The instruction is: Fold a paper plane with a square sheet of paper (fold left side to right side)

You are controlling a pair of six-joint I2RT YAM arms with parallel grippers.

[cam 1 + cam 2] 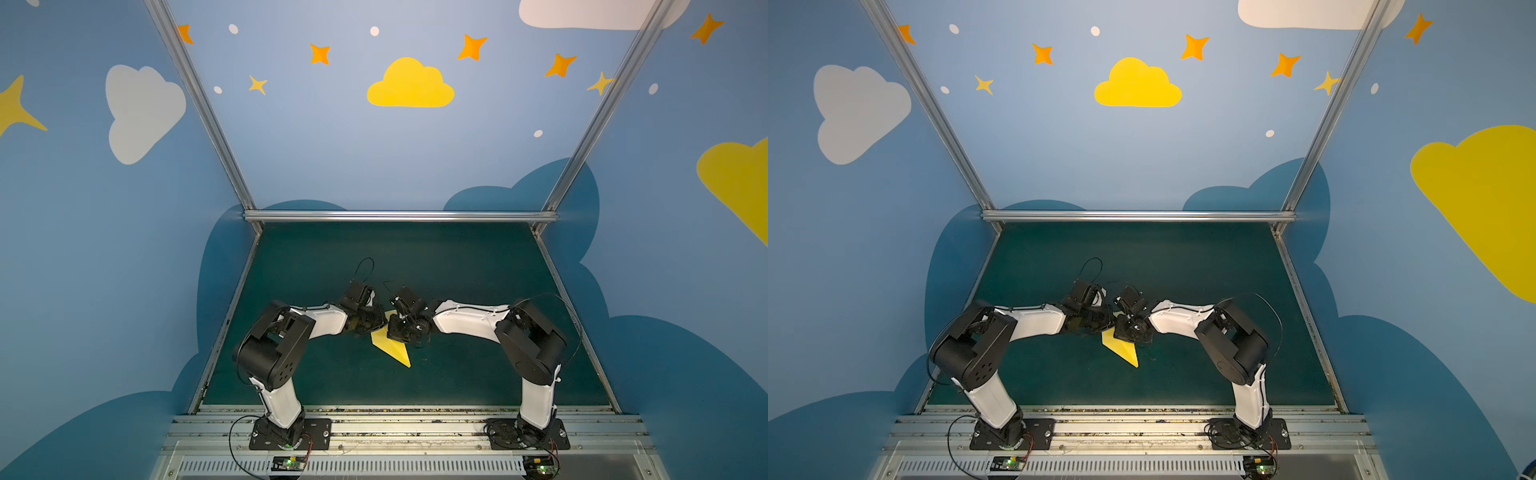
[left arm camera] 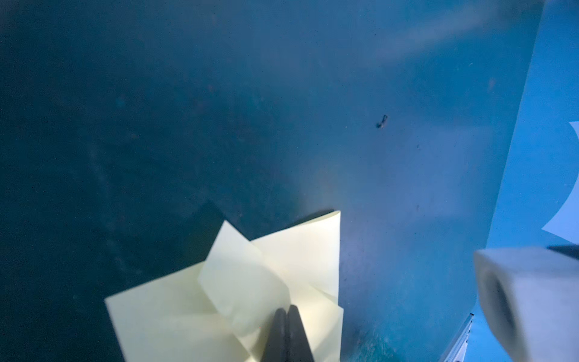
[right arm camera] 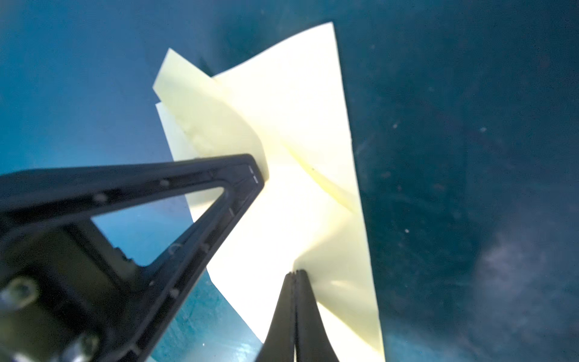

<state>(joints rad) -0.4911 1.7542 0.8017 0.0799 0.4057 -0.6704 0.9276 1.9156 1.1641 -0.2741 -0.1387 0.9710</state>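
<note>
1. A thin, pale yellow paper plane [image 1: 392, 348] [image 1: 1123, 348], folded so far into a flat pointed dart, lies on the dark teal matte tabletop [image 1: 415, 257]. It sits about midway between the two arms in both top views.
2. Its sharp tip points toward the front rail and slightly right. Its wide end is hidden under the two wrists.
3. The black left gripper [image 1: 380, 324] [image 1: 1098, 325] has its jaws together. In the left wrist view its two fingertips [image 2: 279, 329] meet with no gap and rest on the paper beside a raised, curling flap.
4. Whether a layer of paper is nipped between those tips cannot be told.
5. The black right gripper [image 1: 399, 332] [image 1: 1128, 331] is likewise closed. In the right wrist view its fingertips [image 3: 282, 313] meet on the sheet at a spot where creases spread out.
6. In that same view, the left gripper's open-framed black finger [image 3: 213, 225] touches the edge of the lifted flap, near the right gripper's tips.
7. The paper's surface is plain, with overlapping layers and soft creases.
8. Small circuit boards with green lights [image 1: 289, 462] [image 1: 541, 468] sit by each arm's base. Any print on them is too small to read.
9. The blue walls carry a painted yellow cloud [image 1: 410, 85] and orange stars [image 1: 320, 54].
</note>
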